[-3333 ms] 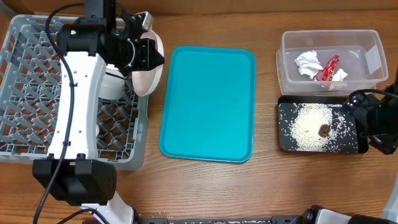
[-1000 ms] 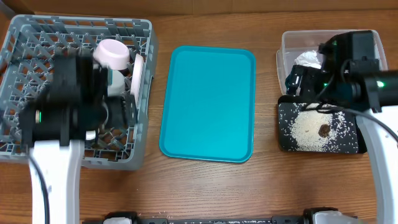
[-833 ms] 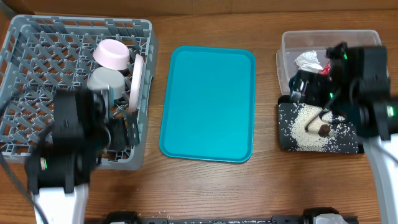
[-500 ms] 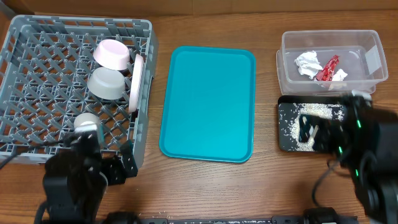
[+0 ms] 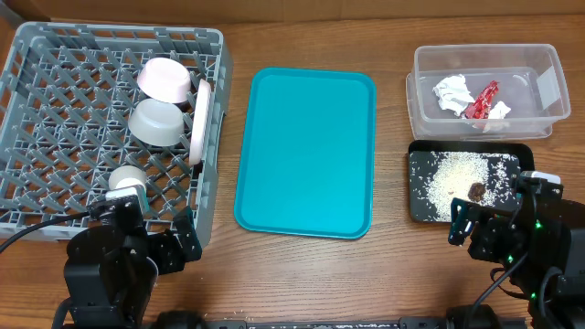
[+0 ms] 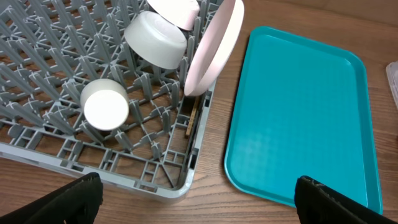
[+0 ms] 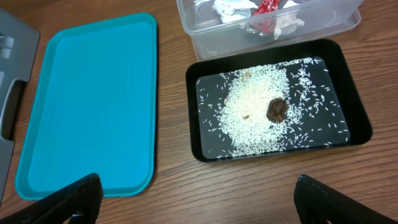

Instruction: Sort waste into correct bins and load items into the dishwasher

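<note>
Overhead: plate [image 5: 198, 123] on edge in rack [image 5: 55, 110]

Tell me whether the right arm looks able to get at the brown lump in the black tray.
Probably yes: the right pincer is open beside the black tray, and the brown lump lies uncovered among the rice grains.

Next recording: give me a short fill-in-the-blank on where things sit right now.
The rice grains lie in the ____ tray.
In the clear tub, the wrapper is ____.
The dish rack lies to the ____ of the teal tray.
The left tool and right tool are both ____.
Missing: black; red; left; open.
</note>
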`<control>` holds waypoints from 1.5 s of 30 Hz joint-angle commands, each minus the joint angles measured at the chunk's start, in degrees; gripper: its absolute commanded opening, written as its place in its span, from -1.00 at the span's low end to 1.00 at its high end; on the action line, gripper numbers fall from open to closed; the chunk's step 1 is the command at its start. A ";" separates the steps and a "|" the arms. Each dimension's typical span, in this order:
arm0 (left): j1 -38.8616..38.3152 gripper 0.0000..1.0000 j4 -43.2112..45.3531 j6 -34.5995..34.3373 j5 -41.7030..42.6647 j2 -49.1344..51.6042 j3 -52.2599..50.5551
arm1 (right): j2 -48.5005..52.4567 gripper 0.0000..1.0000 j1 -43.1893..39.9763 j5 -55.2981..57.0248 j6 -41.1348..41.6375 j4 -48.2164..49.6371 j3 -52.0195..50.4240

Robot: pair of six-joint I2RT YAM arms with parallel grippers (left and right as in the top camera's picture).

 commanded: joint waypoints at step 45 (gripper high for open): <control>-0.02 0.99 0.02 -1.16 -0.90 0.02 -0.35 | -38.71 1.00 3.96 -1.18 -7.13 74.01 -57.57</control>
